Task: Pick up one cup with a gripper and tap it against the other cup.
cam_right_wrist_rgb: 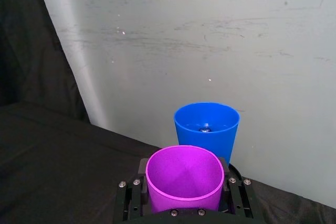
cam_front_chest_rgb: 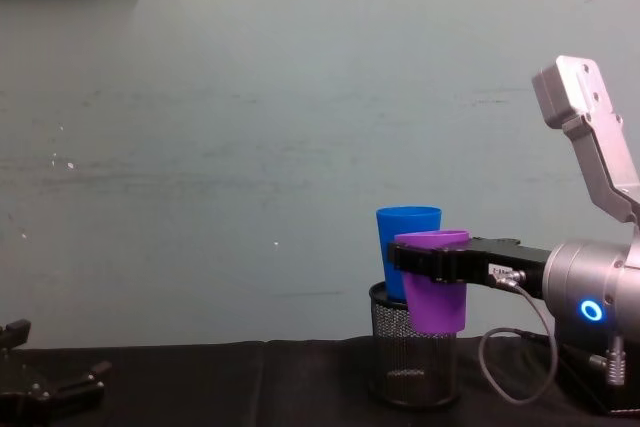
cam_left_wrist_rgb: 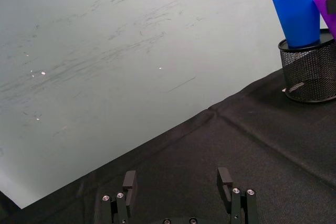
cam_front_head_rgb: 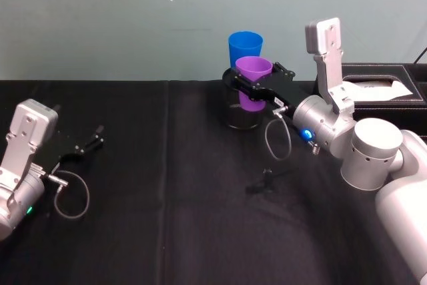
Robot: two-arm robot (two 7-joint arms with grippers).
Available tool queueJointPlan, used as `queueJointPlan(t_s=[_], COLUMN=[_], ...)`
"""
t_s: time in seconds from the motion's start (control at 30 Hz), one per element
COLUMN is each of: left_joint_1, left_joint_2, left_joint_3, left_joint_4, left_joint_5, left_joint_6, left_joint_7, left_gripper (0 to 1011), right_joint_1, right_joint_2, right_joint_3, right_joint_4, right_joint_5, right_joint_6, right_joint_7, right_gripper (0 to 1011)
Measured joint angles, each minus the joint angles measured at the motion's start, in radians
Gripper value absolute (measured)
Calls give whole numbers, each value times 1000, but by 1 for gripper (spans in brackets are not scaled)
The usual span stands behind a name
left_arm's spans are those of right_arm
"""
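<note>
While the left gripper [cam_front_head_rgb: 92, 139] lies wide open at lower left, the right gripper [cam_front_head_rgb: 255, 88], mid-frame, clamps the purple cup [cam_front_head_rgb: 253, 68] just beside the blue cup [cam_front_head_rgb: 245, 48] standing in the mesh holder [cam_front_head_rgb: 241, 118].

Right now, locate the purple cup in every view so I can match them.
Head view: purple cup upper centre, in the right gripper, before the blue cup.
Left wrist view: cropped at the edge, beside the blue cup.
Right wrist view: nearest the camera, blue cup behind.
Chest view: right of centre, by the mesh holder.
Shared landmark: the blue cup.
</note>
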Motion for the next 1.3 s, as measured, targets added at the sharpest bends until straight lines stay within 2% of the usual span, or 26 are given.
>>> queueJointPlan(t_s=[1.3], left_joint_1=[0], left_joint_2=[0], left_joint_3=[0], left_joint_4=[0], left_joint_5=[0], left_joint_6=[0], left_joint_7=[0], left_gripper=[1000], right_joint_1=[0], right_joint_2=[0], right_joint_3=[0], right_joint_4=[0], right_joint_5=[0], right_joint_6=[0], right_joint_7=[0], right_gripper=[746])
